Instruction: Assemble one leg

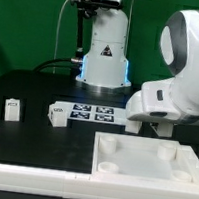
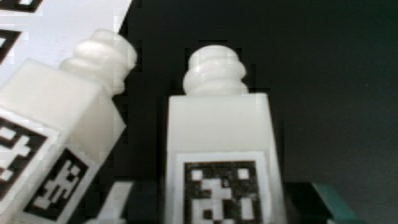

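- Fingers [image 2: 118, 208] sit one on each side of the leg [image 2: 222, 150] in the wrist view. I cannot tell whether they are pressing on it or hanging loose.
- That leg lies flat on the dark worktop [image 1: 39, 85], tag facing the wrist camera, knobbed peg at the far end. I can pick it out in the exterior view.
- Close beside it a second leg [image 2: 63, 130] lies, leaving little room between the two. I cannot tell if they touch.
- Bare black worktop lies beyond the first leg's peg.
- In the exterior view the marker board [image 1: 91, 114] lies flat near the centre.
- The tray [image 1: 140, 163] fills five o'clock, its back wall just in front of the arm's lowered end.
- A tagged white block [image 1: 13, 107] stands at nine o'clock, with a second block [image 1: 57, 116] between it and the marker board.
- A white border piece [image 1: 2, 141] edges the worktop at seven o'clock.
- The arm [image 1: 189, 48] comes in from two o'clock and bends down low behind the tray at about three o'clock.
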